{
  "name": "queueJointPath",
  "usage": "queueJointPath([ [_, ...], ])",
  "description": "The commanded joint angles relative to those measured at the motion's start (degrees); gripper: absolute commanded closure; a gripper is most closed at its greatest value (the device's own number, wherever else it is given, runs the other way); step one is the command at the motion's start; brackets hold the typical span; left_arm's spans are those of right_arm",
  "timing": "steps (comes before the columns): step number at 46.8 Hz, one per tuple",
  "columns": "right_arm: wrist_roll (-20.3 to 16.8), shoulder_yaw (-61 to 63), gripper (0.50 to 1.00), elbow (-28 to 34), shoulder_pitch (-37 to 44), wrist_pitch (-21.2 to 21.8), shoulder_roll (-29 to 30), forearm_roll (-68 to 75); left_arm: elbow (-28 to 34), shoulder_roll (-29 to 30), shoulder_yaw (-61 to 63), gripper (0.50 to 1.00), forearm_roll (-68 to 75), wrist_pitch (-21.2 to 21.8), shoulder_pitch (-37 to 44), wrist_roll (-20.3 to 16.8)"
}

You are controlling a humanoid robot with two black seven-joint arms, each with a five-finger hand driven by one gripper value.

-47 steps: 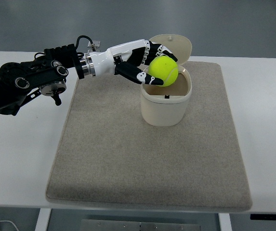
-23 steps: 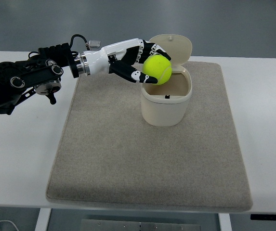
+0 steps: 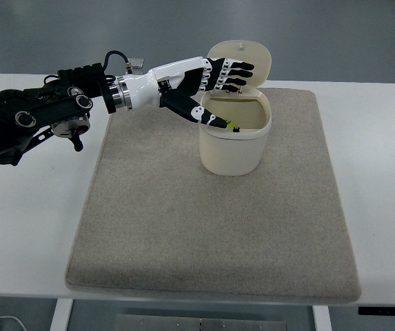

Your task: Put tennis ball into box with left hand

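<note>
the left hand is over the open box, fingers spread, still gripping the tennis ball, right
Not quite. The top view shows the left hand over the open box with fingers spread, but it grips nothing. Only a sliver of yellow-green, probably the tennis ball, shows inside the box rim below the thumb. The rest of your statement is right.

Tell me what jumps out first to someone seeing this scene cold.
The black-and-white left robot hand reaches in from the left, fingers spread open over the mouth of a cream plastic box whose hinged lid stands up behind it. Only a sliver of yellow-green tennis ball shows inside the box by the thumb tip. The box stands near the far edge of a beige felt mat on a white table.
</note>
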Motion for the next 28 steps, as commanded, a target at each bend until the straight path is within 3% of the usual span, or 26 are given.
queueJointPath([
  [1,0.00,0.00,0.562,0.00,0.00,0.00,0.00,0.00,-2.81,1.13,-0.65,0.579,-0.27,0.50,-0.33,-0.01],
  [11,0.00,0.00,0.562,0.00,0.00,0.00,0.00,0.00,-5.54,3.24,-10.66,0.611,-0.98,3.40,0.01,-0.01],
  [18,0.00,0.00,0.562,0.00,0.00,0.00,0.00,0.00,-4.93,3.95,-20.59,0.634,-1.86,8.06,1.77,0.08],
  [23,0.00,0.00,0.562,0.08,0.00,0.00,0.00,0.00,-1.77,3.69,-26.04,0.634,-3.08,11.14,2.21,0.08],
  [28,0.00,0.00,0.562,0.00,0.00,0.00,0.00,0.00,4.46,3.33,-30.18,0.634,-8.26,10.53,3.26,-0.01],
])
